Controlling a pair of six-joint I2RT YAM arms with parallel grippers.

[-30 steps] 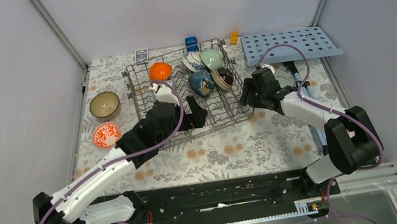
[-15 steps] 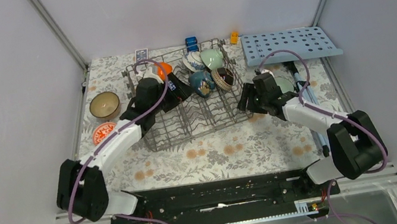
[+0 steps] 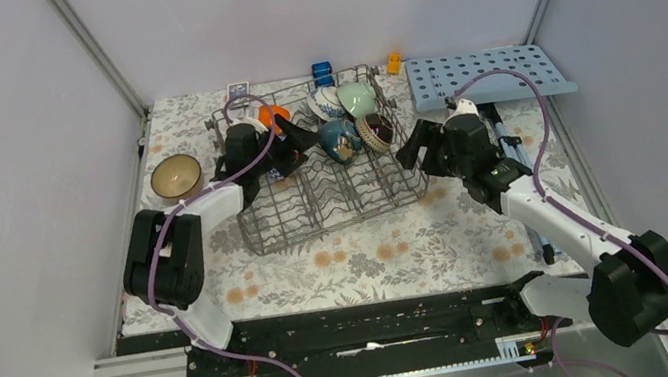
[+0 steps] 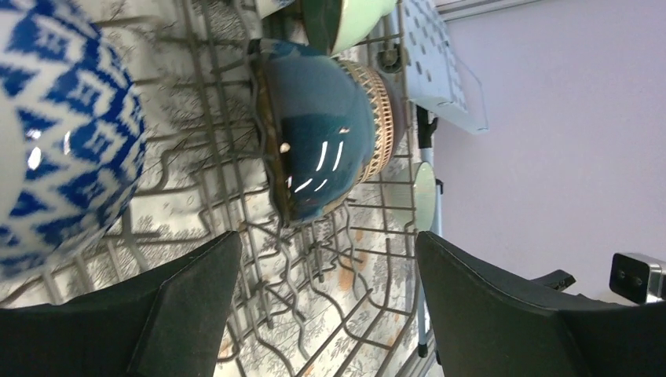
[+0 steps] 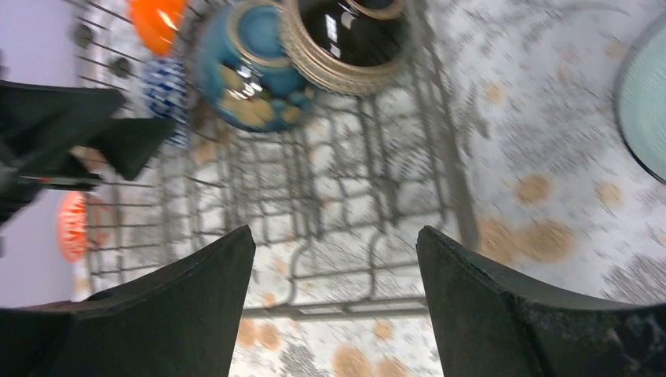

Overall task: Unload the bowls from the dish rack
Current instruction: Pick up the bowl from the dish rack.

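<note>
The grey wire dish rack (image 3: 350, 208) stands mid-table. In it are an orange bowl (image 3: 276, 114), a blue-and-white bowl (image 3: 325, 101), a pale green bowl (image 3: 357, 97), a dark blue bowl (image 3: 339, 139) and a dark brown bowl (image 3: 375, 128). My left gripper (image 3: 301, 148) is open and empty inside the rack, just left of the dark blue bowl (image 4: 314, 141). Another blue-and-white bowl (image 4: 63, 133) sits close beside it. My right gripper (image 3: 409, 156) is open and empty at the rack's right edge, facing the dark blue bowl (image 5: 247, 67) and the dark brown bowl (image 5: 353, 35).
A brown bowl (image 3: 176, 176) stands on the table left of the rack. A red-and-white bowl (image 5: 72, 228) and a pale green bowl (image 5: 644, 102) lie outside the rack. A light-blue board with holes (image 3: 489, 73) lies at the back right. Small items (image 3: 322, 71) sit behind the rack.
My left gripper has swung from the rack's front to its far left part, beside the orange bowl. My right gripper has risen a little at the rack's right edge.
</note>
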